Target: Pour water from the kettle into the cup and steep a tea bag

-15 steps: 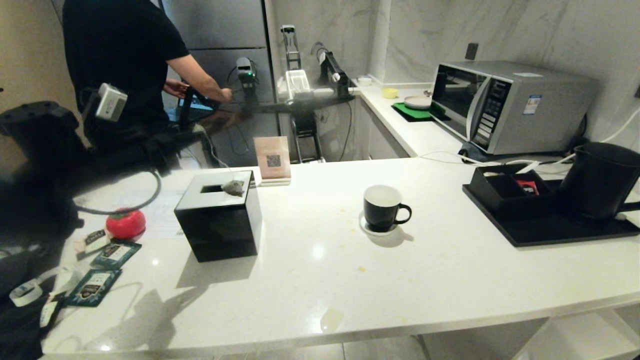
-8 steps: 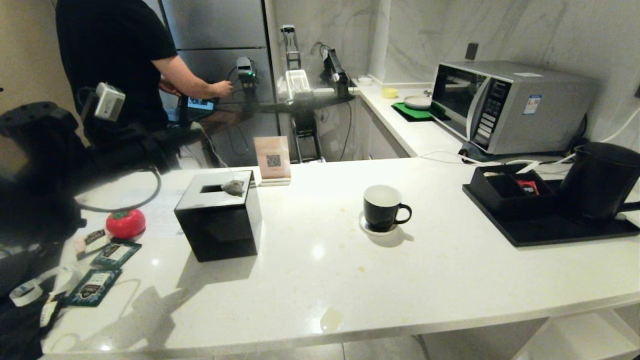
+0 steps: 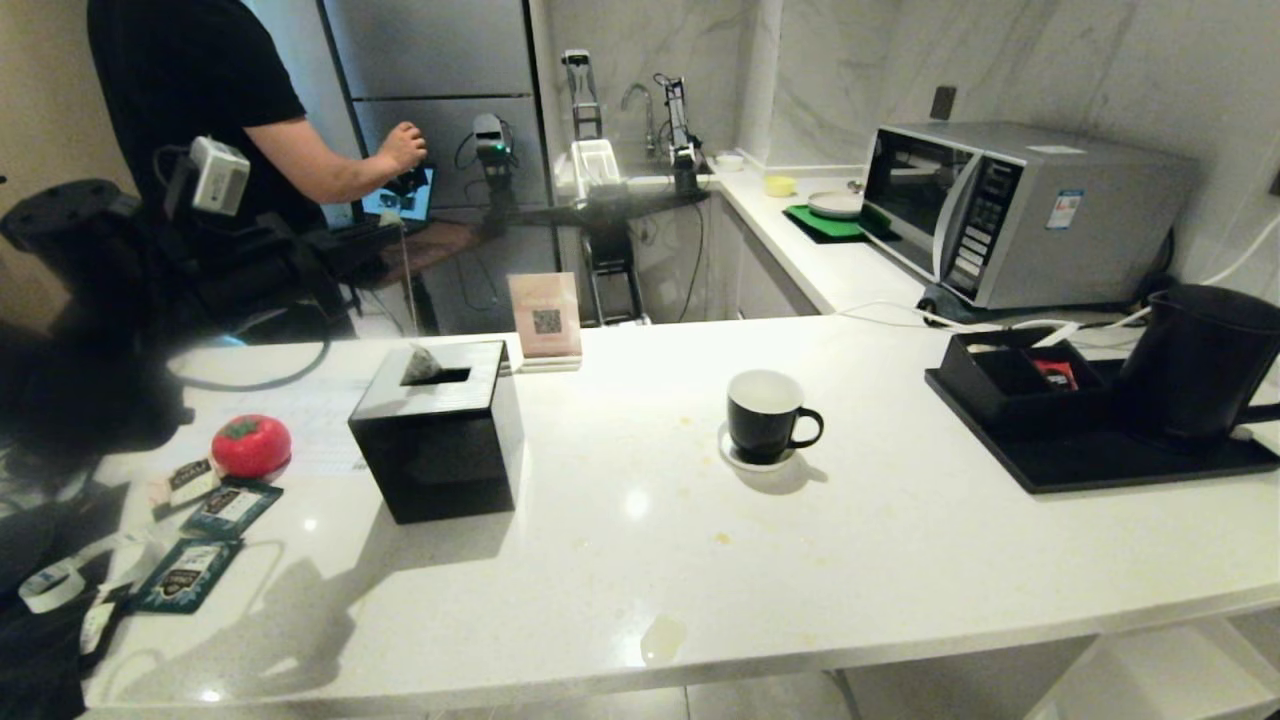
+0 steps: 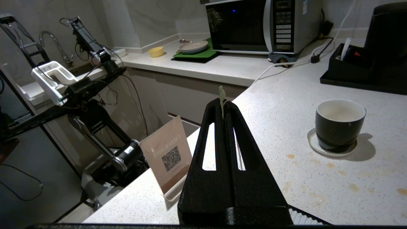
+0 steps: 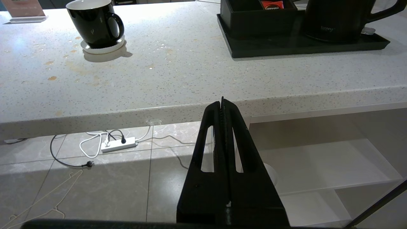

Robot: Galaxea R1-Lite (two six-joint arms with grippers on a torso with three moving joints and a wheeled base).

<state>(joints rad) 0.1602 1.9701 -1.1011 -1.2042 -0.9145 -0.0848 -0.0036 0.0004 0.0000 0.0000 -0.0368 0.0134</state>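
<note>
My left gripper (image 4: 222, 101) is shut on the pale green tag (image 4: 221, 94) of the tea bag. In the head view that gripper (image 3: 396, 234) is high at the back left, and a thin string drops from it to the tea bag (image 3: 421, 366), which hangs at the top of the black tissue box (image 3: 437, 435). The cup (image 3: 765, 415), a black mug with a white inside, stands on its saucer (image 3: 731, 457) mid-counter, well to the right of the tea bag. The black kettle (image 3: 1200, 360) stands at the far right. My right gripper (image 5: 222, 103) is shut and empty, just out past the counter's front edge.
The kettle shares a black tray (image 3: 1100, 465) with a compartment box (image 3: 1010, 385). A WiFi sign (image 3: 545, 318) stands behind the tissue box. A red tomato-shaped thing (image 3: 251, 446) and teal sachets (image 3: 205, 540) lie at the left. A person (image 3: 200, 100) stands behind; a microwave (image 3: 1020, 210) is at the back right.
My left gripper has risen with the tag. The tea bag has come up off the right side of the box top and swung left, hanging upright. The person's arm has moved left.
</note>
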